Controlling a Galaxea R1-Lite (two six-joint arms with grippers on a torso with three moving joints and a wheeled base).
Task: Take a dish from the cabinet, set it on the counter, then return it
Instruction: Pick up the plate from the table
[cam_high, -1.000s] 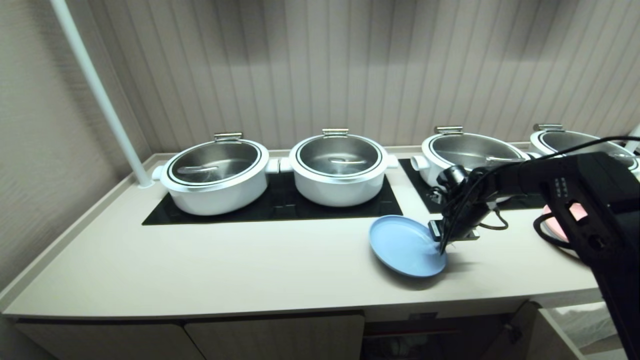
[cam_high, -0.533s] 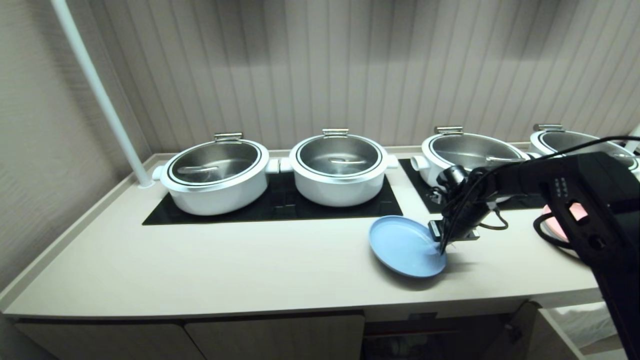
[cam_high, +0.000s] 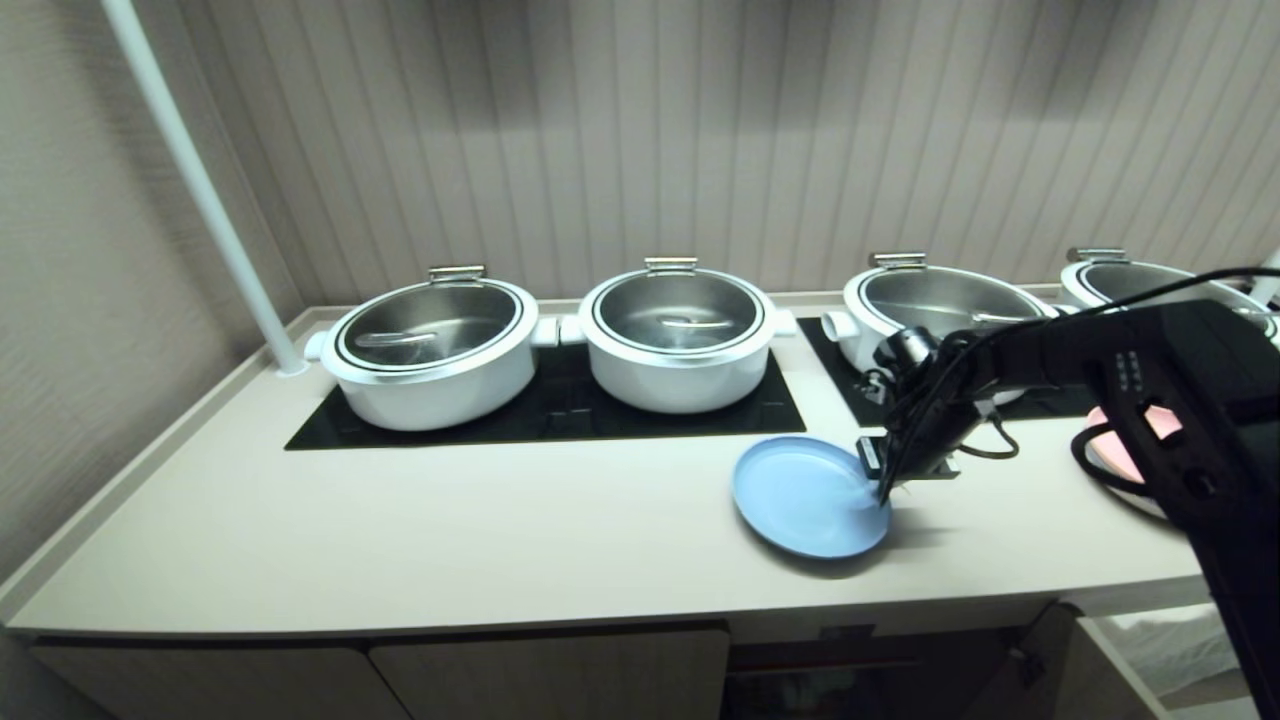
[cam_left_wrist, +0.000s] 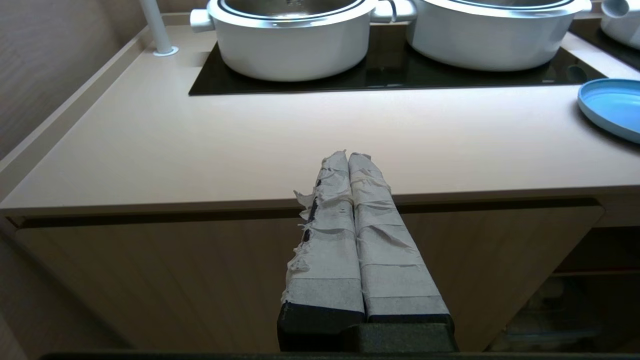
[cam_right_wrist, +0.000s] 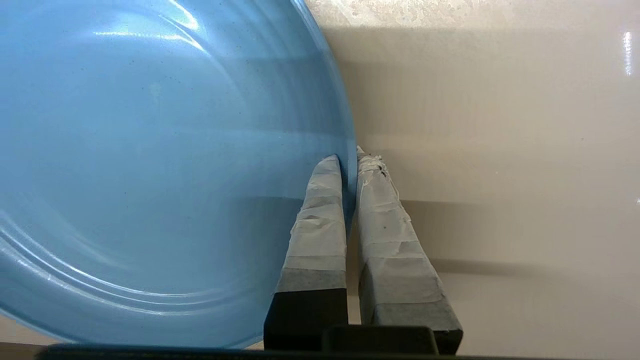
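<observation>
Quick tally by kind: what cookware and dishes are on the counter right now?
White lidded pots with steel-and-glass lids: 4
Round light-blue plate, its rim pinched by the right gripper: 1
Pink-topped stacked plates, mostly hidden behind the right arm: at least 2
Total: at least 7
</observation>
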